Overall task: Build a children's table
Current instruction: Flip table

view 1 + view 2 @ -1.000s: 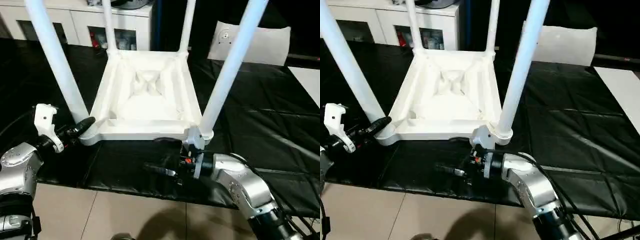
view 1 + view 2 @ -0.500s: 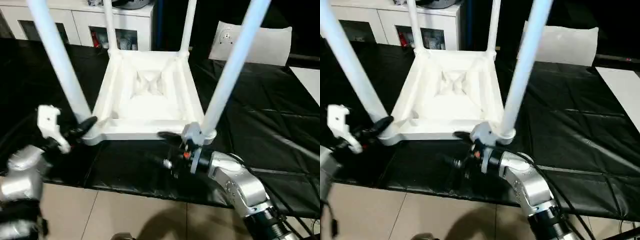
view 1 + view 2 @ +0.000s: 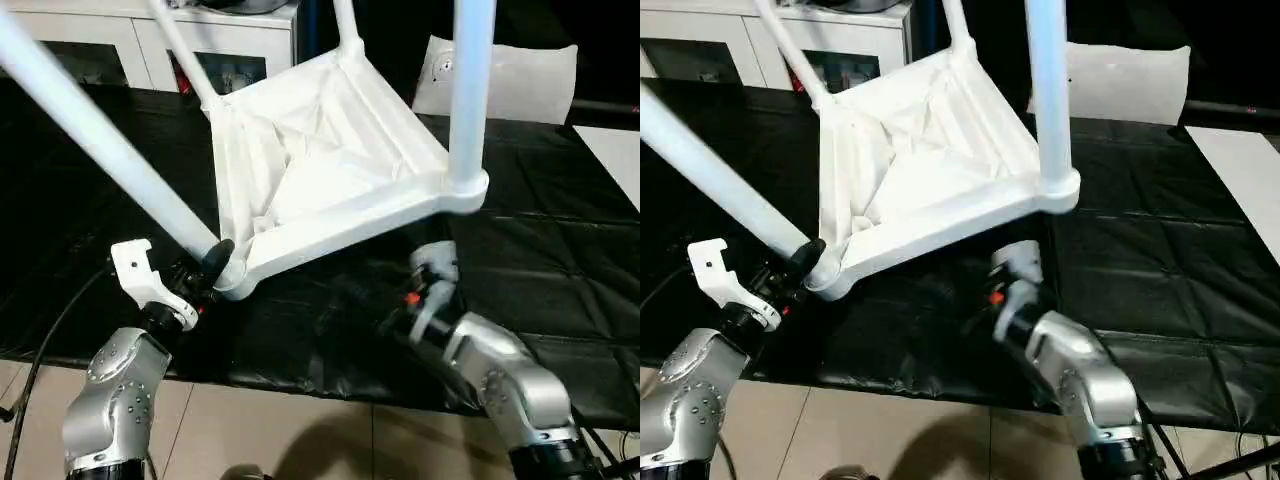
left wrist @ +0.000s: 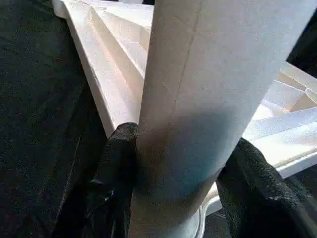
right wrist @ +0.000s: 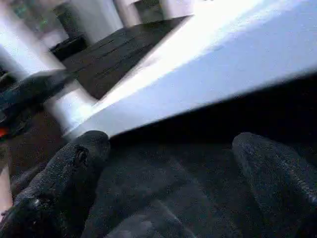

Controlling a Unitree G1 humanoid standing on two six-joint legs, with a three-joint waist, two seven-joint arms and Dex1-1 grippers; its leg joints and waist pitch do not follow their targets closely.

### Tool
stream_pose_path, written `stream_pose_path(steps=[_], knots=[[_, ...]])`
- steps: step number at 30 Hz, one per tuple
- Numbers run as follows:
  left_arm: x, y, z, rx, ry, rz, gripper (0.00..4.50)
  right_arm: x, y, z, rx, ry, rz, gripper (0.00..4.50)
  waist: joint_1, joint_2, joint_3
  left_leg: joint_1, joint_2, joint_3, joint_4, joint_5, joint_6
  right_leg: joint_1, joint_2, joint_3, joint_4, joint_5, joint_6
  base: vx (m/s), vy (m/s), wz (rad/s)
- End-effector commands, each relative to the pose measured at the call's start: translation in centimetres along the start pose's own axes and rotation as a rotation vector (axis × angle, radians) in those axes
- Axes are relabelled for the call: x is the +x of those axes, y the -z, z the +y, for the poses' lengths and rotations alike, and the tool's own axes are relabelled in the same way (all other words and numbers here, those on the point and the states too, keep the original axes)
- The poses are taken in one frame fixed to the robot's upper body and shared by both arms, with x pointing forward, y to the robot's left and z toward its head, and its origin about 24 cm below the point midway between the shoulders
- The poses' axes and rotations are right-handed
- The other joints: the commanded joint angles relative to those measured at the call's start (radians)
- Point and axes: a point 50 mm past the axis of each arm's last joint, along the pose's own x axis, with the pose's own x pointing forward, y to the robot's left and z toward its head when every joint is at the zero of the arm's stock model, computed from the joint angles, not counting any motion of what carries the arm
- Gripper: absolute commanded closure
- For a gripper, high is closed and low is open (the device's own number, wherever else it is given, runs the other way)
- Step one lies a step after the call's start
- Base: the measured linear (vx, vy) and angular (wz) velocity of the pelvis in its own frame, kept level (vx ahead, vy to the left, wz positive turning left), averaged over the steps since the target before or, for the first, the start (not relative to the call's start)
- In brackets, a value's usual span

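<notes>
The white children's table [image 3: 330, 160] is upside down on the black-covered work table [image 3: 560, 250], tilted with its near right corner [image 3: 465, 190] raised and its near left corner down. Its legs point up and to the left. My left gripper [image 3: 205, 270] is shut on the near left leg [image 3: 100, 140] at its socket; in the left wrist view, black fingers [image 4: 116, 163] press both sides of the leg [image 4: 198, 99]. My right gripper [image 5: 168, 168] is open, low under the raised front edge [image 5: 223, 64], touching nothing. The right arm [image 3: 490, 370] reaches in from the front.
A white cabinet with glass doors [image 3: 120, 40] stands behind the work table at the left. A white padded package [image 3: 520, 80] lies at the back right, and a white sheet [image 3: 615, 160] at the right edge. Tiled floor [image 3: 300, 440] runs below the table's front edge.
The children's table has tipped: its near right corner rose and the legs swung left. My right gripper moved in under the raised edge. My left gripper stays on the near left leg.
</notes>
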Motion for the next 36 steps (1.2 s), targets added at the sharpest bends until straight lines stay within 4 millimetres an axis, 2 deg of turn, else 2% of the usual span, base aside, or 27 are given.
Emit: stream_pose_path(steps=[1, 4, 8, 10, 12, 16, 20, 22, 23, 26, 29, 31, 35, 36], knots=[[0.2, 0.9, -1.8, -0.128, 0.103, 0.027, 2.49, 0.4, -0.7, -0.7, 0.075, 0.074, -0.028, 0.0, -0.004, -0.008, -0.052, -0.008, 0.067, -0.025, -0.077, -0.053, 0.051, 0.046, -0.106, 0.079, -0.082, -0.221, -0.104, 0.0, 0.0, 0.0], [0.1, 1.2, -2.4, -0.134, 0.13, 0.053, 2.49, 1.1, -1.0, -1.1, 0.141, 0.111, -0.048, 0.0, -0.005, -0.006, -0.055, -0.005, 0.066, -0.021, -0.074, -0.034, 0.045, 0.045, -0.104, 0.081, -0.075, -0.168, -0.118, 0.0, 0.0, 0.0], [0.1, 1.3, -2.9, -0.148, 0.147, 0.069, 2.49, 2.6, -1.3, -1.0, 0.277, 0.11, -0.057, 0.0, -0.003, -0.006, -0.054, -0.007, 0.066, -0.021, -0.075, -0.026, 0.049, 0.047, -0.104, 0.081, -0.073, -0.148, -0.119, 0.0, 0.0, 0.0], [0.1, 1.3, -2.9, -0.149, 0.151, 0.07, 2.49, 2.8, -1.2, -1.0, 0.288, 0.117, -0.047, 0.0, -0.003, -0.004, -0.054, -0.006, 0.066, -0.021, -0.074, -0.025, 0.041, 0.047, -0.104, 0.08, -0.073, -0.148, -0.12, 0.0, 0.0, 0.0], [0.2, 1.3, -3.0, -0.15, 0.157, 0.073, 2.49, 3.3, -1.3, -0.9, 0.328, 0.114, -0.06, 0.0, -0.001, -0.008, -0.055, -0.006, 0.065, -0.02, -0.075, -0.024, 0.035, 0.049, -0.105, 0.081, -0.073, -0.145, -0.116, 0.0, 0.0, 0.0], [0.2, 1.3, -3.3, -0.153, 0.179, 0.089, 2.49, 4.9, -1.9, -0.1, 0.476, 0.067, -0.125, 0.0, -0.005, -0.003, -0.055, -0.006, 0.066, -0.021, -0.077, -0.036, 0.032, 0.048, -0.107, 0.081, -0.072, -0.152, -0.119, 0.0, 0.0, 0.0], [0.2, 1.4, -3.5, -0.151, 0.19, 0.105, 2.49, 6.6, -2.1, 0.1, 0.556, 0.103, -0.164, 0.0, -0.004, 0.001, -0.056, -0.004, 0.067, -0.019, -0.076, -0.029, 0.021, 0.045, -0.108, 0.082, -0.069, -0.133, -0.127, 0.0, 0.0, 0.0], [0.2, 1.4, -3.6, -0.15, 0.19, 0.107, 2.49, 6.9, -2.2, 0.1, 0.572, 0.11, -0.175, 0.0, -0.005, 0.0, -0.056, -0.007, 0.066, -0.02, -0.077, -0.022, 0.02, 0.049, -0.107, 0.081, -0.065, -0.11, -0.128, 0.0, 0.0, 0.0], [0.2, 1.5, -3.6, -0.149, 0.193, 0.11, 2.49, 7.6, -2.4, 0.3, 0.609, 0.117, -0.204, 0.29, -0.004, 0.0, -0.057, -0.005, 0.067, -0.019, -0.076, -0.025, 0.02, 0.047, -0.107, 0.081, -0.065, -0.109, -0.128, 0.0, 0.0, 0.0], [0.2, 1.5, -3.7, -0.148, 0.193, 0.111, 2.49, 8.1, -2.5, 0.6, 0.628, 0.119, -0.219, 0.39, -0.006, -0.001, -0.056, -0.004, 0.066, -0.018, -0.077, -0.037, 0.016, 0.047, -0.106, 0.082, -0.067, -0.123, -0.125, 0.0, 0.0, 0.0], [0.3, 1.5, -3.8, -0.147, 0.191, 0.112, 2.49, 8.4, -2.6, 0.8, 0.637, 0.116, -0.225, 0.78, -0.005, -0.002, -0.058, -0.006, 0.065, -0.018, -0.076, -0.023, 0.022, 0.049, -0.107, 0.082, -0.065, -0.113, -0.121, 0.0, 0.0, 0.0], [0.3, 1.5, -3.8, -0.146, 0.186, 0.109, 2.49, 8.5, -2.6, 0.8, 0.636, 0.122, -0.227, 0.87, -0.005, -0.004, -0.057, -0.006, 0.065, -0.018, -0.076, -0.022, 0.026, 0.049, -0.107, 0.082, -0.065, -0.114, -0.12, 0.0, 0.0, 0.0], [0.4, 1.6, -3.8, -0.145, 0.18, 0.111, 2.49, 8.7, -2.6, 1.0, 0.629, 0.118, -0.227, 1.25, -0.004, -0.003, -0.057, -0.005, 0.066, -0.017, -0.076, -0.022, 0.027, 0.048, -0.106, 0.082, -0.066, -0.119, -0.117, 0.0, 0.0, 0.0], [0.4, 1.7, -3.8, -0.144, 0.179, 0.112, 2.49, 8.7, -2.6, 1.0, 0.627, 0.115, -0.227, 1.31, -0.004, 0.001, -0.057, -0.005, 0.065, -0.017, -0.075, -0.023, 0.026, 0.048, -0.106, 0.082, -0.066, -0.119, -0.118, 0.0, 0.0, 0.0]])
